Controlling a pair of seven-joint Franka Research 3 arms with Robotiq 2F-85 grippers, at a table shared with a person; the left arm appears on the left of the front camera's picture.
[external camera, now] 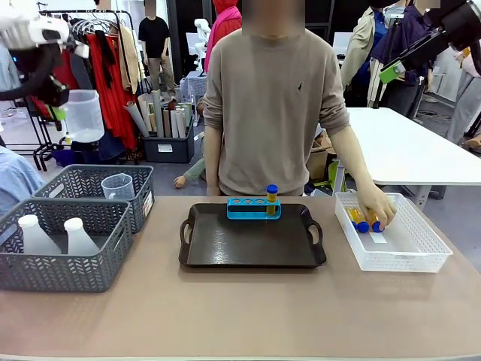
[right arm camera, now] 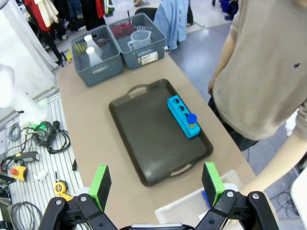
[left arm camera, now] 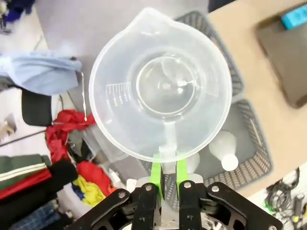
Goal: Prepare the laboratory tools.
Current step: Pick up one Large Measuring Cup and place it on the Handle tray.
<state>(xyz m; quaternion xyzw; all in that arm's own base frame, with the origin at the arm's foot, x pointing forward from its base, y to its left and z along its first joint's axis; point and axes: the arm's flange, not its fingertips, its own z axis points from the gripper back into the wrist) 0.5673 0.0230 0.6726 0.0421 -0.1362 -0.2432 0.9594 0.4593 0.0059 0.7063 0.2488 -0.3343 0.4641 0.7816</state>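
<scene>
My left gripper (left arm camera: 166, 165) is pinched tight on the handle of the clear measuring beaker (left arm camera: 160, 86), green pads on either side of it. I am looking straight down into its open mouth, with the printed scale on the inner wall. From the front, that gripper (external camera: 54, 105) holds the beaker (external camera: 83, 116) high in the air at the left edge, well above the table (external camera: 225, 316).

My right gripper (right arm camera: 157, 179) is spread wide with nothing between the pads. It hangs up high at the right (external camera: 394, 68).

On the table the dark tray (external camera: 252, 259) sits in the middle. A blue rack (external camera: 253, 208) lies along its far edge with one blue-capped tube (external camera: 271, 199) of yellow liquid standing at its right end.

To the right, the person's hand (external camera: 376, 209) is down inside the white mesh basket (external camera: 391, 263), resting on more tubes (external camera: 359, 220); I make out two blue caps.

To the left stand two grey baskets. The near basket (external camera: 60, 263) holds two frosted white flasks (external camera: 34, 235). The far basket (external camera: 90, 180) holds a second beaker (external camera: 118, 186).
</scene>
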